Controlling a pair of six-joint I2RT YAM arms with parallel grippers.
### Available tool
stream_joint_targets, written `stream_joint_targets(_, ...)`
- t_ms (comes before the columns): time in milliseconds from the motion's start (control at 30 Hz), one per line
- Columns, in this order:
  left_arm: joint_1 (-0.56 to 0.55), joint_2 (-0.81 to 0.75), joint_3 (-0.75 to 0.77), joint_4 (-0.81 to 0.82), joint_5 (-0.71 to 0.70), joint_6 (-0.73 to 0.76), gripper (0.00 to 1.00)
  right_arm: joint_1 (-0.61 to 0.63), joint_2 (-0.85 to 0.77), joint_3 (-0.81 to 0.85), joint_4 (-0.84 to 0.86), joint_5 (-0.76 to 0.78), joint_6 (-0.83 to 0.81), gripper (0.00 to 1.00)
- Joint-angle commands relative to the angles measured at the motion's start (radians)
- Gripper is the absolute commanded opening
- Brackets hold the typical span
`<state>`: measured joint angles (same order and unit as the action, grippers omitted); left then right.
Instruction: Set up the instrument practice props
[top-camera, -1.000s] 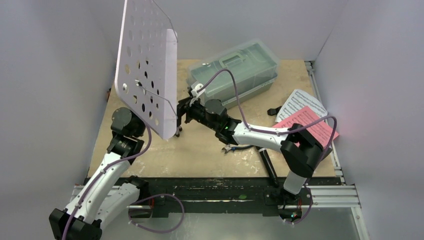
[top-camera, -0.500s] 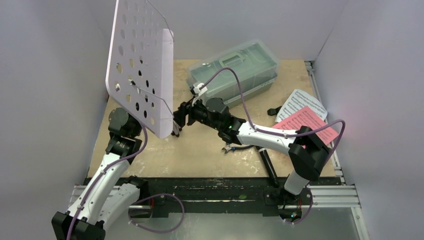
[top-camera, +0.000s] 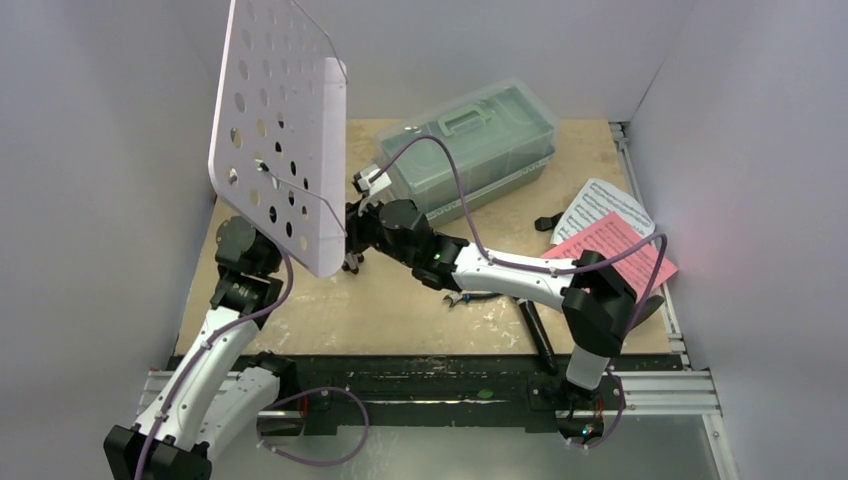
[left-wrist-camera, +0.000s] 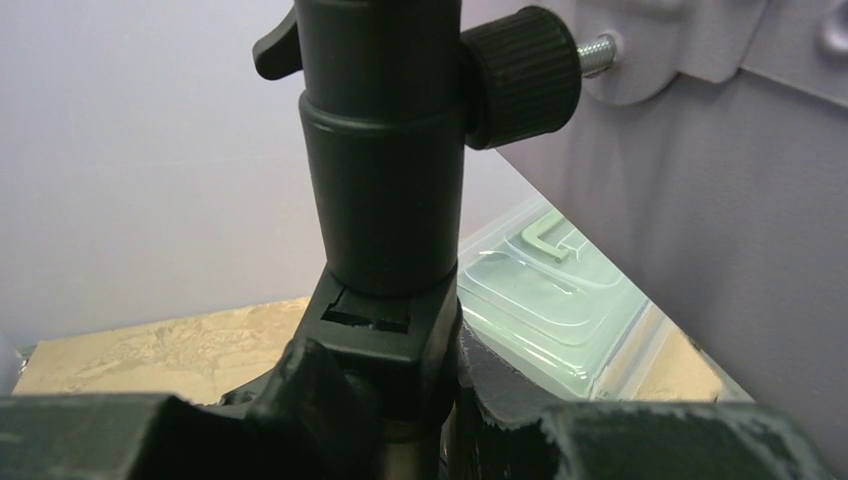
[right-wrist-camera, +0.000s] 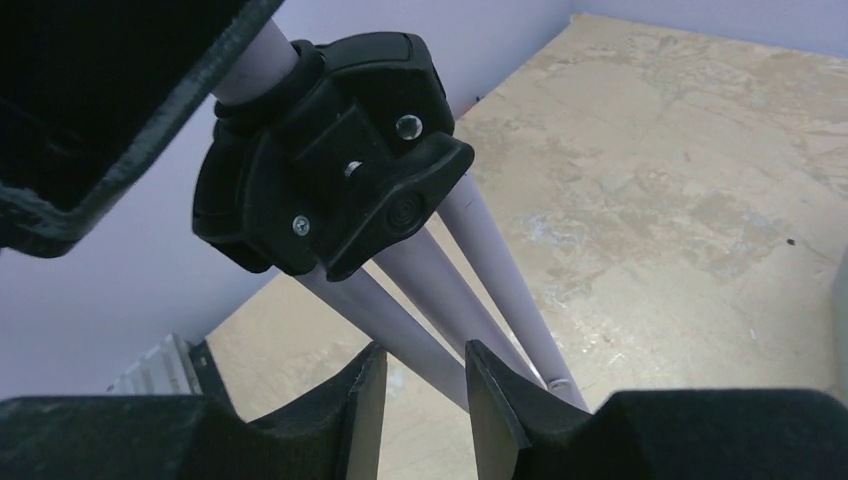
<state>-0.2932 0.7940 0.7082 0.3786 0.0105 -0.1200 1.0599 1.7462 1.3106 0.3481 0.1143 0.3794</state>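
Observation:
The pale lilac perforated music stand (top-camera: 280, 130) is tilted at the left. My left gripper (left-wrist-camera: 400, 370) is shut on the black collar (left-wrist-camera: 385, 200) of its pole; in the top view the plate hides this gripper. My right gripper (right-wrist-camera: 425, 385) is open with a narrow gap, its fingers (right-wrist-camera: 365, 400) on either side of one lilac tripod leg (right-wrist-camera: 400, 320) just below the black leg hub (right-wrist-camera: 330, 190). It also shows in the top view (top-camera: 357, 232). The pink sheet (top-camera: 612, 252) and the white sheet (top-camera: 600, 205) lie at the right.
The translucent green toolbox (top-camera: 470, 140) stands at the back, behind my right arm, and also shows in the left wrist view (left-wrist-camera: 560, 300). The pliers (top-camera: 470, 297) and a black rod (top-camera: 535, 330) lie under my right arm. A small black piece (top-camera: 545, 222) lies beside the sheets.
The left arm has moved the stand's plate slightly left. My right gripper has closed from wide open to a narrow gap at the tripod legs.

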Motion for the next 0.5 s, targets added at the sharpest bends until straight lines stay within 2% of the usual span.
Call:
stream_joint_targets(0,0.021,-0.008,-0.012,0.013,0.023,-0.030,0.00,0.032,0.025,0.071,-0.050,0.155,-0.040,0.38)
stream_joint_targets(167,0.038,-0.001,-0.013,0.034,0.043,-0.061,0.00,0.077,0.052,0.103,-0.044,0.284,-0.100,0.36)
stream_joint_targets(267,0.039,0.002,-0.003,0.049,0.032,-0.077,0.00,0.098,0.065,0.091,-0.004,0.366,-0.148,0.19)
stream_joint_targets(400,0.039,0.025,0.075,0.027,0.005,-0.112,0.00,0.109,0.086,0.073,0.055,0.424,-0.206,0.02)
stream_joint_targets(467,0.039,0.041,0.140,-0.006,0.000,-0.104,0.00,0.109,0.086,0.053,0.085,0.434,-0.236,0.00)
